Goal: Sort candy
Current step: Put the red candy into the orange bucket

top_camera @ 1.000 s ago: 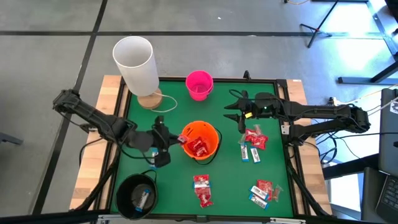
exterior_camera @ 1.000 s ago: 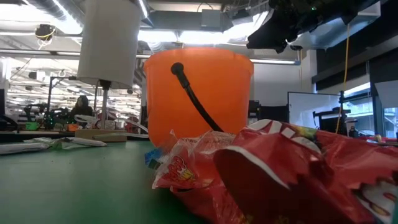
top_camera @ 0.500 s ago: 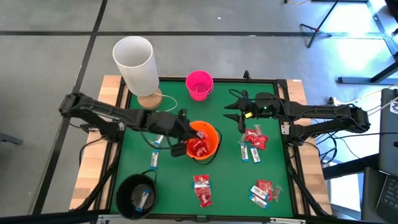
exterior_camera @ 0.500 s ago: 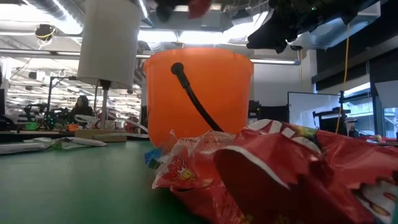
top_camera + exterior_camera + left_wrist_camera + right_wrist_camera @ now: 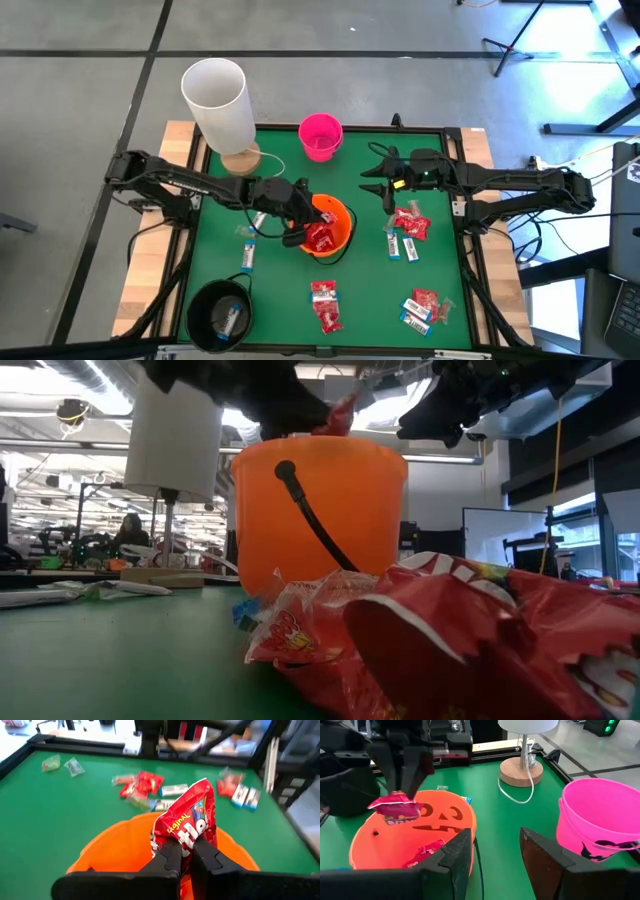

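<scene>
The left gripper (image 5: pixel 185 851) is holding a red candy packet (image 5: pixel 190 822) between fully closed fingers, directly over the orange bucket (image 5: pixel 325 225) at table centre. The right gripper (image 5: pixel 385 187) is waiting with its jaws partly open and empty, between the pink bucket (image 5: pixel 320 136) at 12 o'clock and the loose candy at 3 o'clock.

Risks from this position:
- The packet is being pinched by one edge only, with most of its body above the fingers. If released off-centre, it may be catching the rim and dropping onto the green mat (image 5: pixel 280 300).
- The left arm is reaching across the rim at its 9 o'clock side; contact there could tip or shift the bucket.

Counts, high view:
- Buckets: three (orange, pink, and black (image 5: pixel 220 315) at 7 o'clock).
- Loose candy: clusters at 3, 5 and 6 o'clock, plus two white-and-blue bars (image 5: pixel 246 257) at 8 and 9 o'clock. Individual pieces within the clusters cannot be counted reliably.
- One white lamp (image 5: pixel 218 105) at 11 o'clock.
</scene>
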Controlling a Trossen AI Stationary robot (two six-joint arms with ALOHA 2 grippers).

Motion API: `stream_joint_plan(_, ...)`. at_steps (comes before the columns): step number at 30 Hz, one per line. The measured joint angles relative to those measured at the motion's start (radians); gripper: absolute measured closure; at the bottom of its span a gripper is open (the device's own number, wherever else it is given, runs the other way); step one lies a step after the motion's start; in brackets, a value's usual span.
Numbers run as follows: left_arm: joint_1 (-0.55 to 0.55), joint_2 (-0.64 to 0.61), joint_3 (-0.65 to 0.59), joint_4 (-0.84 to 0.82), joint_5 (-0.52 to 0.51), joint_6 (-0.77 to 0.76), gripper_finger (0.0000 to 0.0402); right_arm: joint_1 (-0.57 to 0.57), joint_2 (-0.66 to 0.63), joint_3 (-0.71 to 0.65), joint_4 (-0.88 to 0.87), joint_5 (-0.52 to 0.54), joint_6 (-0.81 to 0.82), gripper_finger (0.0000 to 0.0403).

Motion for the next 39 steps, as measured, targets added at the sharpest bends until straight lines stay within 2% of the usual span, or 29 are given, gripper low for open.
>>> stream_joint_plan(4, 0.003, 0.000, -0.048, 0.120, 0.006, -0.018, 0.0401, 0.000, 0.000, 0.000, 0.000, 0.000, 0.007, 0.0238)
stream_joint_plan(17, 0.007, -0.001, -0.049, 0.075, 0.006, -0.064, 0.0397, 0.000, 0.000, 0.000, 0.008, 0.001, 0.015, 0.0238)
stream_joint_plan(28, 0.007, -0.001, -0.049, 0.046, -0.002, -0.085, 0.0276, 0.000, 0.000, 0.000, 0.008, 0.002, 0.015, 0.0238)
stream_joint_plan(39, 0.007, -0.001, -0.049, 0.037, -0.002, -0.113, 0.0205, 0.000, 0.000, 0.000, 0.007, 0.053, 0.014, 0.0238)
